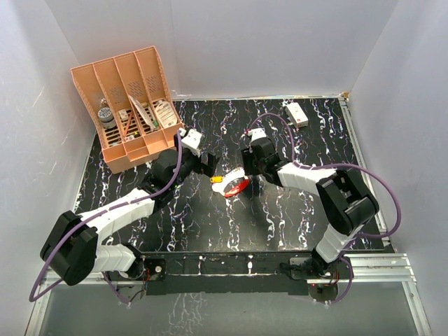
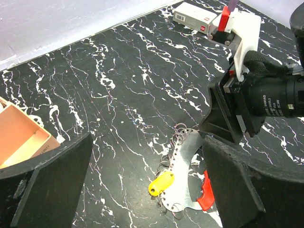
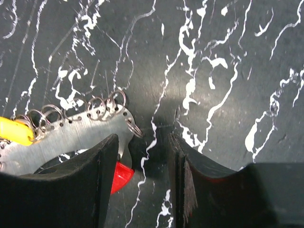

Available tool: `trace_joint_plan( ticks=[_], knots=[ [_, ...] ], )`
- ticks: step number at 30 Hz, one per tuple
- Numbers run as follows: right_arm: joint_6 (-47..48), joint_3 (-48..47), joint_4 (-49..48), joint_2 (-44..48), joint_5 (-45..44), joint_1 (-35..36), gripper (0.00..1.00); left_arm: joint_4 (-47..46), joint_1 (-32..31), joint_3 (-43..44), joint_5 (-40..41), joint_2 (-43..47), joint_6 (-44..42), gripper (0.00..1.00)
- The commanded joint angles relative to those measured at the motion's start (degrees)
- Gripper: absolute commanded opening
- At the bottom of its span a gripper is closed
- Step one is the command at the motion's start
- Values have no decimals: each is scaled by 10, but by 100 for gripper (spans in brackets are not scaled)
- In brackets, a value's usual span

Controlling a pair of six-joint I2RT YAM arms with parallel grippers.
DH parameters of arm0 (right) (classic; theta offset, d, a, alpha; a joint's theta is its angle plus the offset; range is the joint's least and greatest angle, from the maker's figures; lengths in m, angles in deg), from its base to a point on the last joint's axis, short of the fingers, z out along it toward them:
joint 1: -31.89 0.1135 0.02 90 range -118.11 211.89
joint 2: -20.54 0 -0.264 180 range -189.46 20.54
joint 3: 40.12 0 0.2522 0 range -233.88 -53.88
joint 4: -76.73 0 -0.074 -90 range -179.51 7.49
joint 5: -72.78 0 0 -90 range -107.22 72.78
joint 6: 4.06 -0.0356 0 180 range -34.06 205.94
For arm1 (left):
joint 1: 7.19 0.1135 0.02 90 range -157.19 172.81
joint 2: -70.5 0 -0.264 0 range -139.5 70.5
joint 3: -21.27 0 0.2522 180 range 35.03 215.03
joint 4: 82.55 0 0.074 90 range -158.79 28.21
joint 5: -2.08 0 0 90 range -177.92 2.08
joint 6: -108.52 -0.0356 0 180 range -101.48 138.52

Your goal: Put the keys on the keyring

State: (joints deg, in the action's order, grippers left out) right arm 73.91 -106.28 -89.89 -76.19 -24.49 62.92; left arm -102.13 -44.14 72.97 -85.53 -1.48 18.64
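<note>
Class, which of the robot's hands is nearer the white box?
Right. The right hand is central, with the white box beyond it toward the far right corner; the left hand lies farther left.

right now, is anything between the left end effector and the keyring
Nothing visible does. The open left end effector is held high, off to the left of the red keyring, a clear gap between them; the right end effector only crowds the far end of the silvery plate beside it.
</note>
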Motion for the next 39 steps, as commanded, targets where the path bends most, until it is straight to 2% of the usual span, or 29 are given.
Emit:
trace_joint_plan(
  ticks=[1,15,29,31,36,39],
  knots=[
    [28,-7,-82,-8,25,-8,43,-5,-2,4,5,4,-3,99],
    [33,-9,-87,-35,50,-18,41,-1,-1,4,11,0,-8,99],
    [37,-15,-108,-72,64,-25,33,-1,-1,3,17,-2,-8,99],
    [37,-15,-109,-75,66,-26,28,-1,-1,3,17,-4,-8,99],
    [39,-17,-106,-77,65,-26,4,0,-1,4,18,-7,-8,99],
    [36,-12,-106,-64,65,-26,0,1,-1,4,21,-6,-9,99]
  ],
)
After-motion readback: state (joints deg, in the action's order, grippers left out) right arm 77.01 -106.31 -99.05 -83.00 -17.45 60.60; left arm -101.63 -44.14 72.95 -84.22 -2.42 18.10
